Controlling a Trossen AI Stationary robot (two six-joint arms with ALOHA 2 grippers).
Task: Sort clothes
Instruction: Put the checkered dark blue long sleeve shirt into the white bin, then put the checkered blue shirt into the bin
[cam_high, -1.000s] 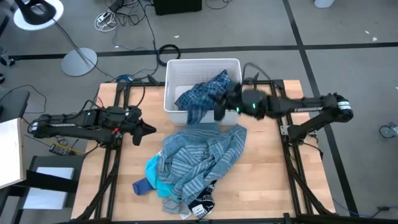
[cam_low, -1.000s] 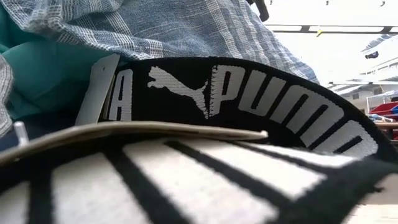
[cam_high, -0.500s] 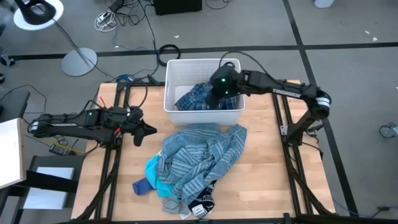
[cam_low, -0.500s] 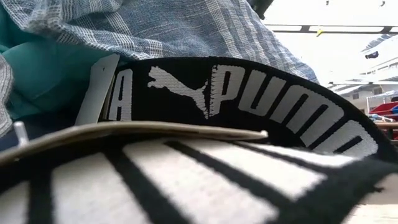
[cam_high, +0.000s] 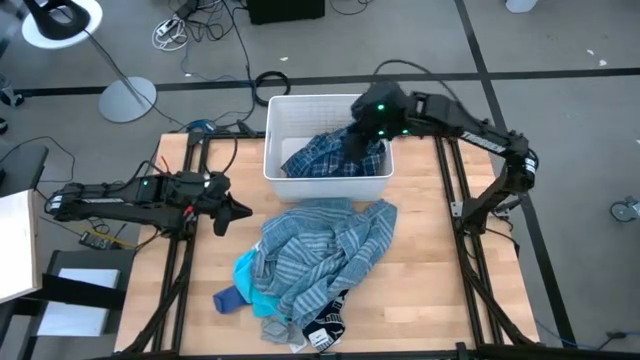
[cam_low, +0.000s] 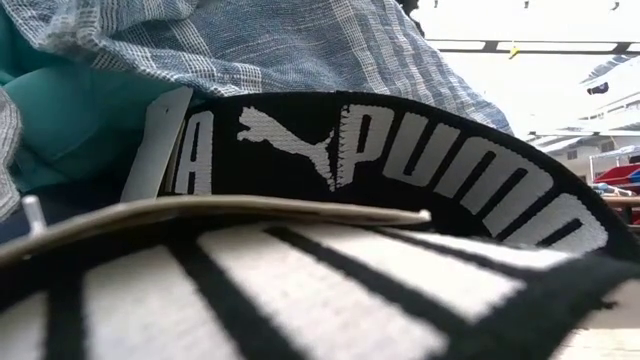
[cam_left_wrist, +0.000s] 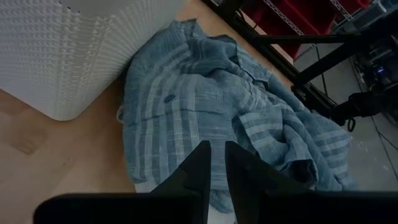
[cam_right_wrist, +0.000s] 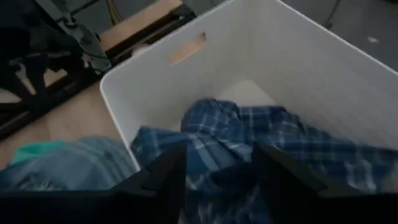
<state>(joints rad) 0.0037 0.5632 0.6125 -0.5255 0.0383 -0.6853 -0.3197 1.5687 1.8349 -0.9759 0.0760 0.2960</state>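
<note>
The navy plaid shirt (cam_high: 315, 155) lies bunched inside the white bin (cam_high: 275, 105) at the table's far middle; it also shows in the right wrist view (cam_right_wrist: 249, 134). My right gripper (cam_high: 360, 140) is open just above the shirt's right part, its fingers (cam_right_wrist: 165, 180) partly apart; I cannot tell whether they touch it. The blue-grey striped shirt (cam_high: 320, 245) lies heaped on the table in front of the bin, over the turquoise top (cam_high: 255, 290). The blue sock (cam_high: 228, 298) lies at the pile's near left. My left gripper (cam_high: 240, 210) is shut, left of the pile.
A black-and-white sock with white lettering (cam_low: 400, 150) lies at the table's near edge (cam_high: 325, 325), filling the low view. The bin's ribbed wall (cam_left_wrist: 62, 56) stands close to the striped shirt (cam_left_wrist: 205, 93). Bare wood (cam_high: 430, 260) shows right of the pile.
My right gripper has gone from the bin's near wall toward the table's far edge, over the bin. The plaid shirt's part that hung over the bin's near wall onto the table now lies inside the bin.
</note>
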